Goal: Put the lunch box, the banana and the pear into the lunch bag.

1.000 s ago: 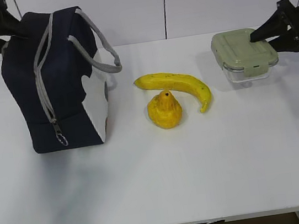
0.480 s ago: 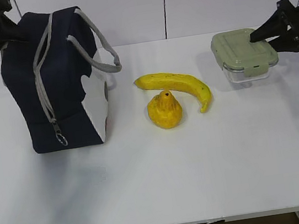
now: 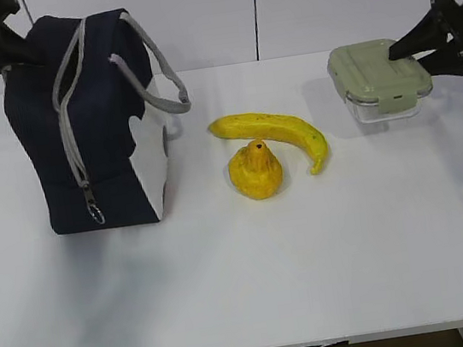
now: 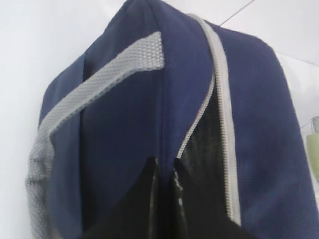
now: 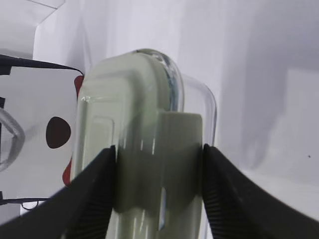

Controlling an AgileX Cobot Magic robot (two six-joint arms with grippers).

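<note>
The navy lunch bag (image 3: 96, 132) stands upright at the left, with its grey zipper (image 4: 222, 99) parted along the top. My left gripper (image 3: 12, 51) is at the bag's top back corner. In the left wrist view this gripper (image 4: 164, 167) is shut, pinching a fold of navy fabric beside the zipper opening. My right gripper (image 3: 397, 51) is shut on the sage-lidded lunch box (image 3: 373, 76) at the far right, its fingers (image 5: 99, 174) pressed against both sides of the lid clasp. The banana (image 3: 273, 130) and the pear (image 3: 255, 170) lie together at mid-table.
The bag's grey handle (image 3: 159, 89) loops out toward the fruit, and a ring pull (image 3: 96, 215) hangs low on its front. The white table (image 3: 247, 283) stretches to its front edge, with a white wall close behind.
My left jaws have closed onto the bag's top fabric and the bag has shifted slightly right. The lunch box has risen a little in my right gripper.
</note>
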